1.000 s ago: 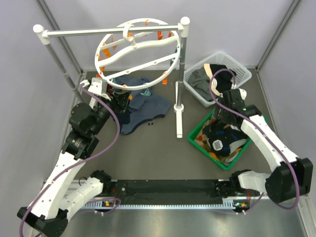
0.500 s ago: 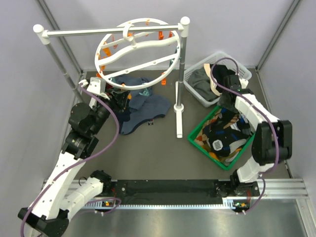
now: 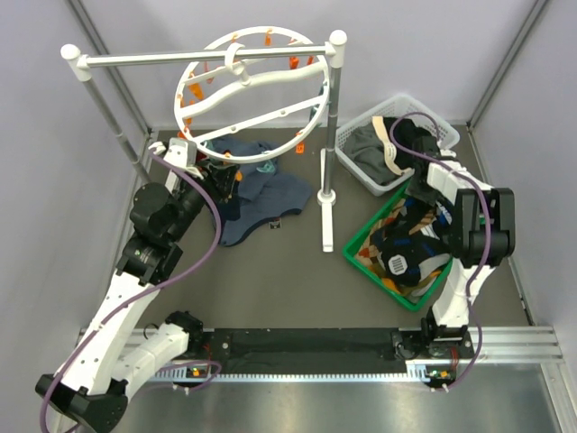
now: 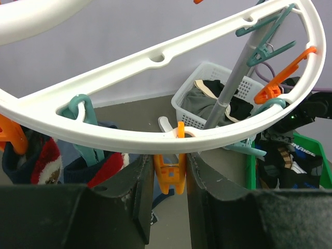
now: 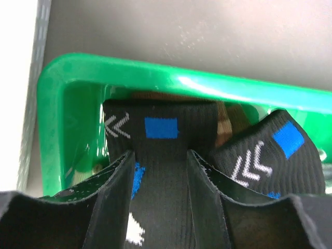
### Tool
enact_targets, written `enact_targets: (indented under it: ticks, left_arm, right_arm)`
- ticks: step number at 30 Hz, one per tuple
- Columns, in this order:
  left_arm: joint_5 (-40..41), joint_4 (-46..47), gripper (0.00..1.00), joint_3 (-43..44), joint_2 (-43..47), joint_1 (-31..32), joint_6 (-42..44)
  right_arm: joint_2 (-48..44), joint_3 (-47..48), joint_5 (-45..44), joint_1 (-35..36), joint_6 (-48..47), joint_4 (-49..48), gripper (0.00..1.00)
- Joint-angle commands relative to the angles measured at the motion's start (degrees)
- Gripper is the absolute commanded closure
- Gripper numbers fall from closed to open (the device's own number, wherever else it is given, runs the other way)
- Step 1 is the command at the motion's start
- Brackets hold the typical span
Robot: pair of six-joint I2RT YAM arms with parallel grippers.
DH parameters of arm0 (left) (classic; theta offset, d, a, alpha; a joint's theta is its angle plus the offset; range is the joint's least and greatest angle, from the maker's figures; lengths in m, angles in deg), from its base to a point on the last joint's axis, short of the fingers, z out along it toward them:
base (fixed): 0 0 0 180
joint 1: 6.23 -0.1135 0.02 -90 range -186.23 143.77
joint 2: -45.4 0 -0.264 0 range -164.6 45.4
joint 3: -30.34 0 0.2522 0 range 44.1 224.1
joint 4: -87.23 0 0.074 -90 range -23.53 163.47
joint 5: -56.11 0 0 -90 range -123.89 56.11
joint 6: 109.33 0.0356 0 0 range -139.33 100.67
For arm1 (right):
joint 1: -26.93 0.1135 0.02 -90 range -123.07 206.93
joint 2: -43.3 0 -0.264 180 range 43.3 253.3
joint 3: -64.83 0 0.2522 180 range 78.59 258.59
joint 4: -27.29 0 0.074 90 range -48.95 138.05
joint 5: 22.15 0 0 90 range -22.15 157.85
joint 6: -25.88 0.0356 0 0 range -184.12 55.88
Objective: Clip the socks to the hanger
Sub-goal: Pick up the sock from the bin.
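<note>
At the overhead frame's right, the right pincer [image 5: 158,158] is closing on a black fabric sock with blue patches [image 5: 161,136] inside the green plastic bin [image 5: 72,72]; farther back, upper centre, the left pincer [image 4: 167,165] squeezes a small orange plastic clip [image 4: 170,176] on the round white plastic ring hanger [image 4: 124,141].

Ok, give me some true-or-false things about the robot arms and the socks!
1. The left gripper has an orange clip between its fingers. True.
2. The right gripper is in the white basket. False: it is in the green bin.
3. A black sock with a blue patch lies between the right gripper's fingers. True.
4. The hanger lies flat on the table. False: it hangs from the white rack bar.
</note>
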Motion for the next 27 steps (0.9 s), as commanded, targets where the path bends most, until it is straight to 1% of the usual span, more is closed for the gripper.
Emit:
enact_targets:
  ticks: [1,2,3,5,6,9,16,17,23,27]
  left_arm:
    - [-0.98,1.88,1.0,-0.55,-0.17,-0.44,-0.82]
    - [-1.07,1.88,1.0,-0.64,-0.17,-0.44,-0.91]
    - [-1.24,1.97,1.0,-0.55,-0.26,-0.53,-1.09]
    - [-1.51,2.06,1.0,-0.73,-0.35,-0.53,-1.17]
    - [-1.51,2.06,1.0,-0.73,-0.35,-0.62,-1.26]
    - [-1.51,2.15,1.0,-0.73,-0.26,-0.7,-1.26]
    - [-1.77,2.41,1.0,-0.9,0.27,-1.14,-1.62]
    - [-1.77,2.41,1.0,-0.9,0.36,-1.14,-1.62]
    - [-2.65,2.59,1.0,-1.17,0.62,-1.58,-2.4]
    - [-3.18,2.5,1.0,-1.08,0.62,-1.85,-2.76]
  right_arm:
    - [2.91,3.36,1.05,-0.82,-2.31,-0.72,0.55]
    - [3.35,3.45,1.59,-0.82,-2.83,-0.54,0.55]
    - [4.05,3.36,1.94,-0.82,-3.1,-0.54,0.58]
    - [3.97,3.01,2.29,-0.82,-3.8,-0.54,0.68]
    - [3.19,2.4,2.21,-0.99,-4.07,-0.45,0.81]
    - [0.55,0.73,2.12,-0.82,-5.91,-0.8,1.0]
    - [-8.67,-2.0,2.55,-0.82,-8.81,-0.36,1.0]
    - [-11.21,-3.04,2.82,-0.64,-8.99,-0.63,1.0]
    - [-21.58,-6.21,4.14,3.21,-10.39,-0.72,1.0]
    - [-27.82,-9.47,5.89,4.46,-10.84,-1.59,1.0]
